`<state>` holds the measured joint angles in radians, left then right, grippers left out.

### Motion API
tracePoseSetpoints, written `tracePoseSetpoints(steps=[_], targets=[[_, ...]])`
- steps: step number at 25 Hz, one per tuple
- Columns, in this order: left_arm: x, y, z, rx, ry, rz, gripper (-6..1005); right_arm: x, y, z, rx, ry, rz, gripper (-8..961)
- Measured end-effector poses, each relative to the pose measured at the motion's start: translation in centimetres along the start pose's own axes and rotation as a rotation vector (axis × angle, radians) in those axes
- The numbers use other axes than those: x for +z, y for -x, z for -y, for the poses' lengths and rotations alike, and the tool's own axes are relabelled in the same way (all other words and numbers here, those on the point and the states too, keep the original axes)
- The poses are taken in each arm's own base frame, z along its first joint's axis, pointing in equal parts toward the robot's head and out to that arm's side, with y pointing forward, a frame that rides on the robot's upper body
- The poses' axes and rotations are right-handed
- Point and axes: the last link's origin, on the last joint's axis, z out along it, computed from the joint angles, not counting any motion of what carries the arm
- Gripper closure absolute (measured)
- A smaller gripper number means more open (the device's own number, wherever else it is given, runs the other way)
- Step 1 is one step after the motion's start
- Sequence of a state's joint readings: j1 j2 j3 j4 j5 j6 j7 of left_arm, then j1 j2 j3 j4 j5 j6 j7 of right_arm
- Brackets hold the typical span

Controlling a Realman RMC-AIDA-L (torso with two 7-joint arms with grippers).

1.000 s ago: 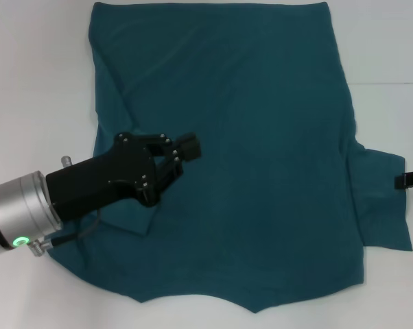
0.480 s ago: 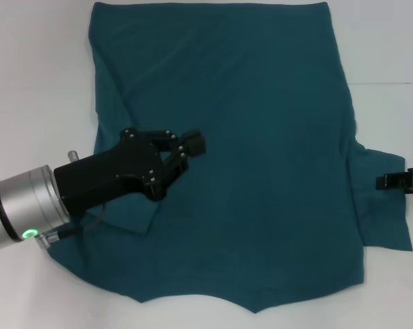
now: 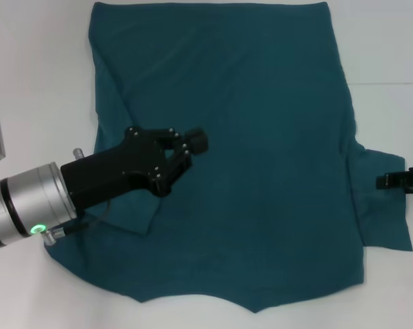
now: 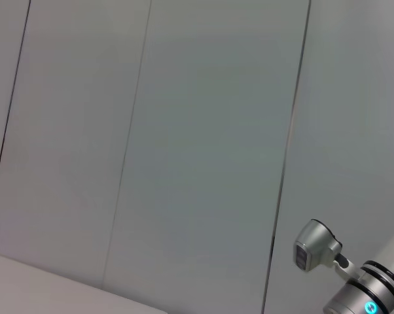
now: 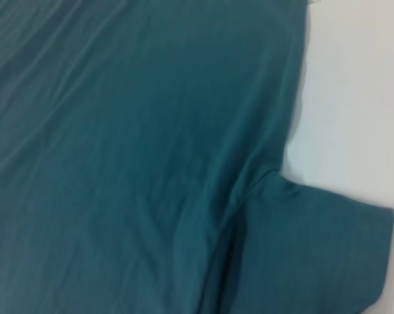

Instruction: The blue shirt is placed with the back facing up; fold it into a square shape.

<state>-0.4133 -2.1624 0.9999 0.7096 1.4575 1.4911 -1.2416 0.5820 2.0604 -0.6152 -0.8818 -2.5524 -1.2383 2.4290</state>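
Plain teal, black jaws

The blue shirt [image 3: 261, 137] is plain dark teal beneath the black left gripper [image 3: 186, 147]; white table [image 3: 35, 82].

no readable text, labels, brands or numbers in any view

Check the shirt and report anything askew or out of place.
The blue shirt lies uneven: its left sleeve is folded inward under the left gripper, while the right sleeve sticks out flat toward the right gripper. No damage shows.
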Motion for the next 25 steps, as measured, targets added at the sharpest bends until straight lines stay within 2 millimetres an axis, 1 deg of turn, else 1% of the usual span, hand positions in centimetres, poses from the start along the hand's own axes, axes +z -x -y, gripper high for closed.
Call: tracePoseSetpoints(steps=[3,11,25], targets=[[0.0,0.0,0.1,0.001,-0.001,0.001,931,-0.3,0.1,0.3,0.011,-0.006,0.004,312],[0.2,0.0,0.2,0.012,-0.003,0.003,932,-0.5,-0.2,0.4,0.028,-0.001,-0.010,338],[0.3,0.0,0.2,0.023,-0.002,0.002,932,1.0,-0.9,0.2,0.028,-0.003,-0.014,382]])
